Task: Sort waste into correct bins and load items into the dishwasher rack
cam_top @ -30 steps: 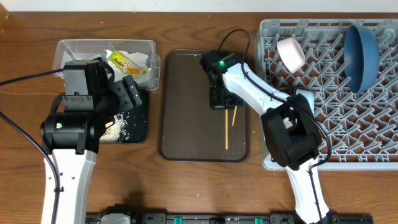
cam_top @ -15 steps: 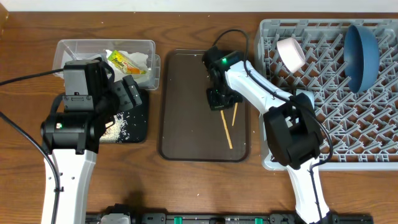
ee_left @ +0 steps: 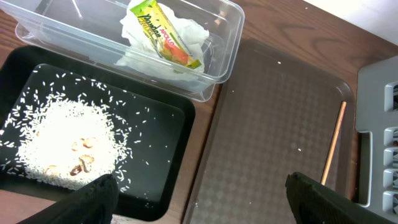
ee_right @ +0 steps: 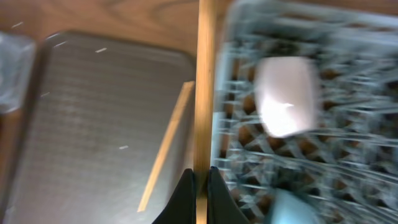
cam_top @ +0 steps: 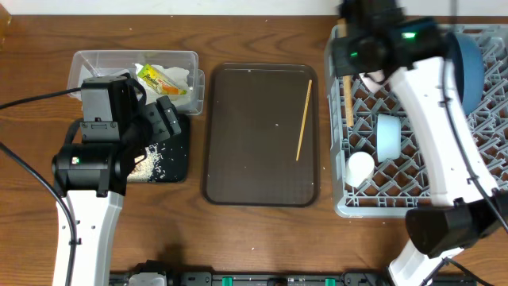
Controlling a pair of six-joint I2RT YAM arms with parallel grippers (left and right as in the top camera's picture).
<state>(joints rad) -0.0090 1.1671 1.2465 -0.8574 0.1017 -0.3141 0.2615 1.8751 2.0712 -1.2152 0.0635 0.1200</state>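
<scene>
Right gripper [ee_right: 201, 179], clenched on one chopstick [ee_right: 203, 81], has swung from the serving tray [cam_top: 246, 143] toward the tabletop's [cam_top: 238, 24] far-right corner to load the dishwasher rack [cam_top: 488, 151]; left gripper [ee_left: 202, 194] released.

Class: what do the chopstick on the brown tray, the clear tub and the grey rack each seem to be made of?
Chopstick: likely wood or bamboo; matte tan with no gloss.
Clear tub: apparently plastic; transparent, with glossy glints on its rim.
Rack: probably moulded plastic; a dull, uniform grey lattice.
</scene>
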